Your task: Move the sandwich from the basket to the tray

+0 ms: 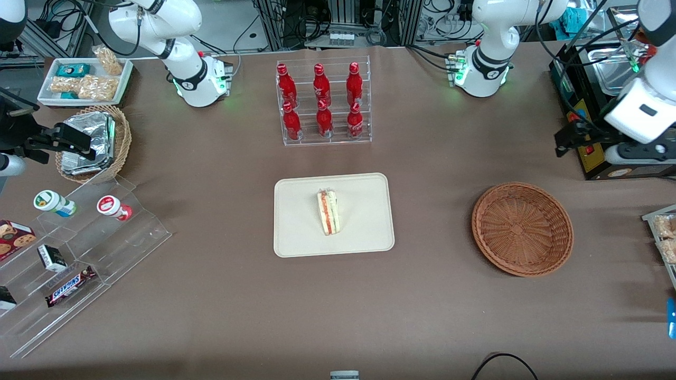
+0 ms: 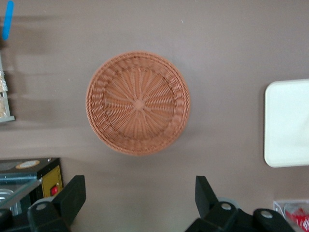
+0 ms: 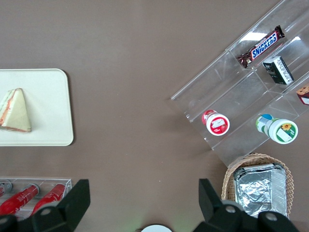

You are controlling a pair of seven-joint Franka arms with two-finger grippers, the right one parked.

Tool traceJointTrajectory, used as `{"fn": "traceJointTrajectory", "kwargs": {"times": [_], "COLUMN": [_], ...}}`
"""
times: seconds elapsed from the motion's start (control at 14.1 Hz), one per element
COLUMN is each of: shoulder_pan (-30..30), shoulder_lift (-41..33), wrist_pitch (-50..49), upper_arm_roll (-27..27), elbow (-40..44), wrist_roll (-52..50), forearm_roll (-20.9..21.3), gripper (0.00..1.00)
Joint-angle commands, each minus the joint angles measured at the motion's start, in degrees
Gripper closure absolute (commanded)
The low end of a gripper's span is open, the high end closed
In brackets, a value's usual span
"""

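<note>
The sandwich (image 1: 328,212), a pale wedge with red and green layers, lies on the cream tray (image 1: 296,237) in the middle of the table; the parked arm's wrist view also has the sandwich (image 3: 14,112) and tray (image 3: 48,96). The reddish-brown wicker basket (image 1: 560,248) sits empty toward the working arm's end. My left gripper (image 1: 566,140) hangs high, farther from the front camera than the basket, next to the black appliance. In its wrist view the gripper (image 2: 140,186) is open with nothing between the fingers, looking down on the basket (image 2: 138,103) and a corner of the tray (image 2: 287,123).
A clear rack of red bottles (image 1: 323,103) stands farther back than the tray. A black appliance (image 1: 591,100) and a snack tray (image 1: 663,237) sit at the working arm's end. At the parked arm's end are a tan basket of foil packs (image 1: 95,142) and a clear stepped shelf (image 1: 84,253).
</note>
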Motion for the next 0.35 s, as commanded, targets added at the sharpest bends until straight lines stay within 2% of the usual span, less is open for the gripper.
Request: {"fn": "traceJointTrajectory", "kwargs": {"times": [0.0,0.28], "shoulder_pan": [-0.2,-0.8], "shoulder_lift": [1.9,2.0], "wrist_pitch": [0.6,-0.1], "upper_arm_roll": [1.6,2.4], "elbow": [2.7,3.1], "wrist_roll": [0.8,0.8], "forearm_roll": [-0.2,-0.2], "gripper": [0.00,0.00]}}
